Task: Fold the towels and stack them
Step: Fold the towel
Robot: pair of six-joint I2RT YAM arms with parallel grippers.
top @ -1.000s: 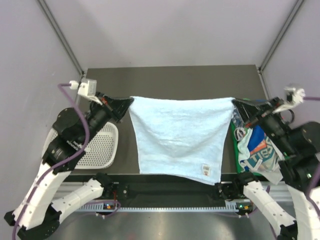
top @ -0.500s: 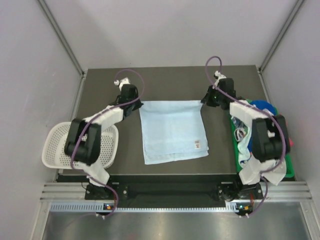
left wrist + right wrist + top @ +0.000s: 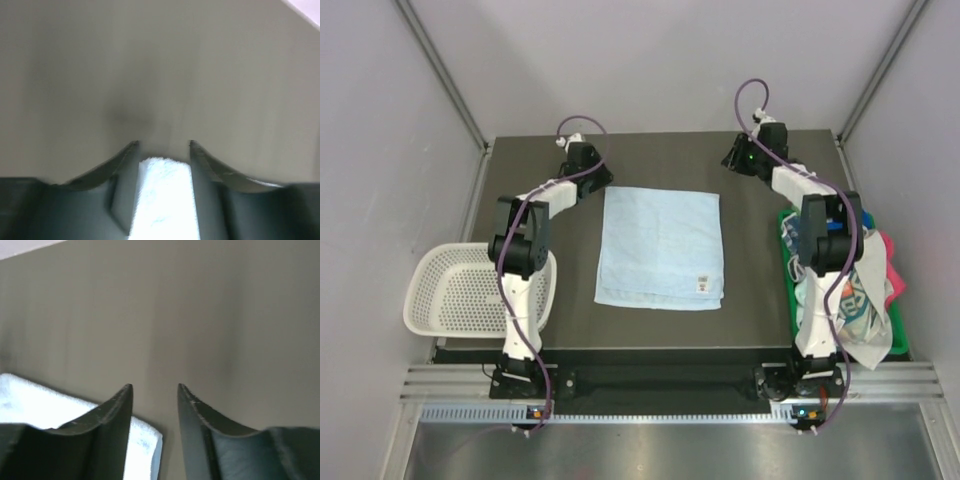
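Note:
A pale blue towel (image 3: 660, 247) lies flat and folded in the middle of the dark table, with a small label near its front right corner. My left gripper (image 3: 601, 180) is at the towel's far left corner. In the left wrist view it (image 3: 163, 145) is open, and the towel's corner (image 3: 162, 200) lies between the fingers. My right gripper (image 3: 732, 160) hovers just beyond the far right corner. It (image 3: 155, 386) is open with nothing between its fingers, and the towel's corner (image 3: 145, 440) lies below its left finger. More towels (image 3: 855, 300) are heaped at the right.
A white mesh basket (image 3: 450, 300) stands at the table's left edge. A green tray (image 3: 899, 335) at the right edge carries the heap: a printed white towel, a pink one (image 3: 888, 262) and a blue one (image 3: 865, 218). Both arms stretch over the table's sides.
A second ago both grippers held the towel stretched in the air near the front. It now lies folded on the table. Both grippers have reached to the far side and opened.

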